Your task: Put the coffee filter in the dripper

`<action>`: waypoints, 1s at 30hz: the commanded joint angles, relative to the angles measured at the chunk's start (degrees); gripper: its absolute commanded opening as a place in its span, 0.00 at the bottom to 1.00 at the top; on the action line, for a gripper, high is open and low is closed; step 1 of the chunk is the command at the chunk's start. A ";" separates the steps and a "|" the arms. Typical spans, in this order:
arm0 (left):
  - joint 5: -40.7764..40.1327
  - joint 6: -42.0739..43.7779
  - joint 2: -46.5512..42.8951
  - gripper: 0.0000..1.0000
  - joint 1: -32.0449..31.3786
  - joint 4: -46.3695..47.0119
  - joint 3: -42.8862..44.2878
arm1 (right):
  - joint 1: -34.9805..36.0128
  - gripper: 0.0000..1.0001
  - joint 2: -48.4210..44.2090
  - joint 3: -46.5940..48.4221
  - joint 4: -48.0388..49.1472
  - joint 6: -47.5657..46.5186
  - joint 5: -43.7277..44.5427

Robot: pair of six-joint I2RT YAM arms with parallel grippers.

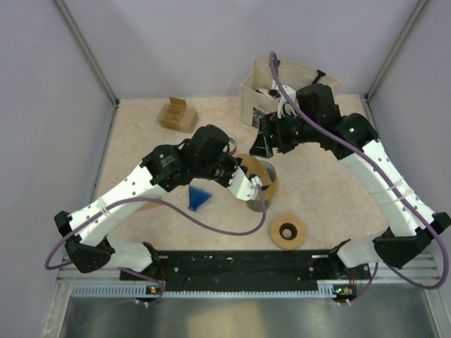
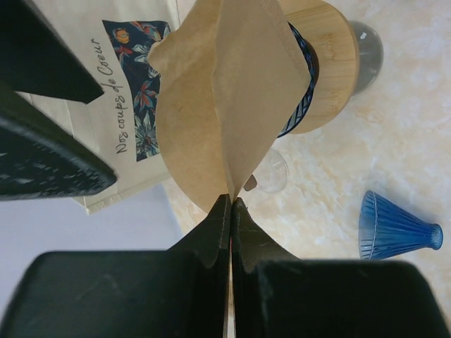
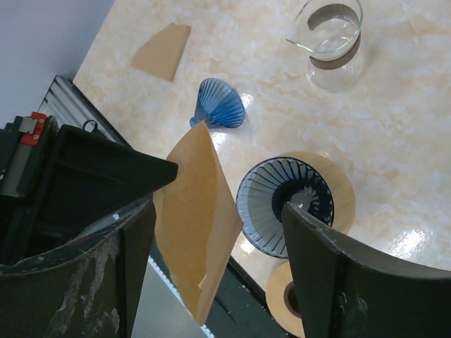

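Note:
The coffee filter [image 2: 225,105], a brown paper cone, hangs in the air with my left gripper [image 2: 231,201] shut on its folded edge. In the right wrist view the filter [image 3: 197,218] stands between the fingers of my right gripper [image 3: 220,211]. That gripper is open, its jaws apart on either side of the paper and touching nothing. The dripper [image 3: 282,204], ribbed blue glass in a wooden collar, sits just below and beside the filter. From above, the dripper [image 1: 268,176] lies between both grippers at mid-table.
A loose blue cone [image 1: 199,197] lies left of the dripper. A wooden ring [image 1: 289,232] sits near the front edge. A second filter [image 3: 163,51] lies flat on the table, with a glass carafe [image 3: 331,42] nearby. A printed bag [image 1: 282,84] and a small box [image 1: 176,114] stand at the back.

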 commanded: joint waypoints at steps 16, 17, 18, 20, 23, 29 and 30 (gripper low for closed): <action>-0.71 1.89 0.26 0.00 -1.02 3.54 1.46 | -0.37 0.16 -2.18 -7.45 -1.61 -0.61 0.53; -0.63 1.98 0.27 0.00 -1.02 3.54 1.45 | -0.37 0.12 -2.36 -7.54 -1.52 -0.70 0.61; -0.54 1.72 0.09 0.00 -1.02 3.98 1.19 | -0.37 0.04 -2.71 -7.63 -1.52 -0.70 0.79; -0.37 1.63 0.18 0.00 -1.02 4.42 0.75 | -0.37 0.00 -3.23 -8.15 -1.35 -0.61 2.36; 1.47 1.54 0.00 0.00 -1.02 4.07 -0.39 | -0.46 0.00 -4.03 -9.12 -1.35 0.70 10.17; 2.01 0.75 -0.35 0.00 -1.02 6.09 -4.25 | -0.55 0.00 -5.08 -10.27 0.32 0.18 16.43; 2.27 0.66 0.00 0.00 -1.02 5.92 -4.34 | -0.55 0.00 -4.91 -10.35 0.41 0.00 16.08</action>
